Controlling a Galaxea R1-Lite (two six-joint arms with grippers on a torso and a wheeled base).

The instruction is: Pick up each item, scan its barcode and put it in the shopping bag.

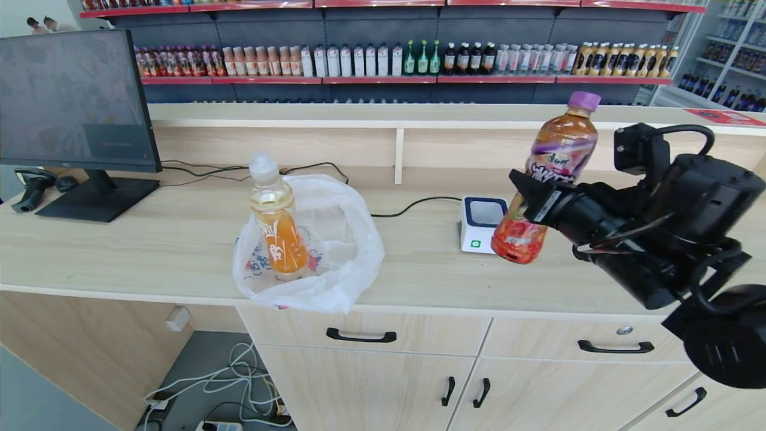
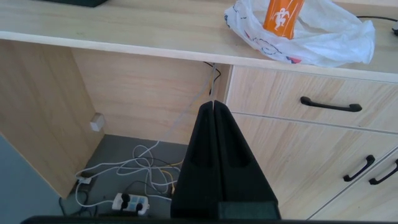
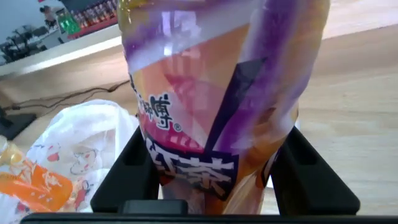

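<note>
A purple-capped drink bottle [image 1: 547, 179] hangs slightly tilted above the counter, just right of the white barcode scanner [image 1: 480, 224]. My right gripper [image 1: 529, 194] is shut on its middle; the bottle [image 3: 217, 93] sits between the black fingers [image 3: 130, 168]. An orange drink bottle [image 1: 276, 224] stands upright inside the white plastic shopping bag [image 1: 335, 239], seen again as bottle [image 2: 283, 17] and bag [image 2: 323, 37]. My left gripper [image 2: 214, 109] is shut with nothing in it, out past the counter's front edge, higher than its top.
A monitor [image 1: 75, 102] and a black handheld scanner [image 1: 30, 188] stand at the counter's left end. Cables [image 1: 413, 206] run behind the bag to the scanner. A raised wooden ledge [image 1: 419, 114] backs the counter. Drawers [image 1: 359, 335] sit below; cords [image 2: 134, 180] lie on the floor.
</note>
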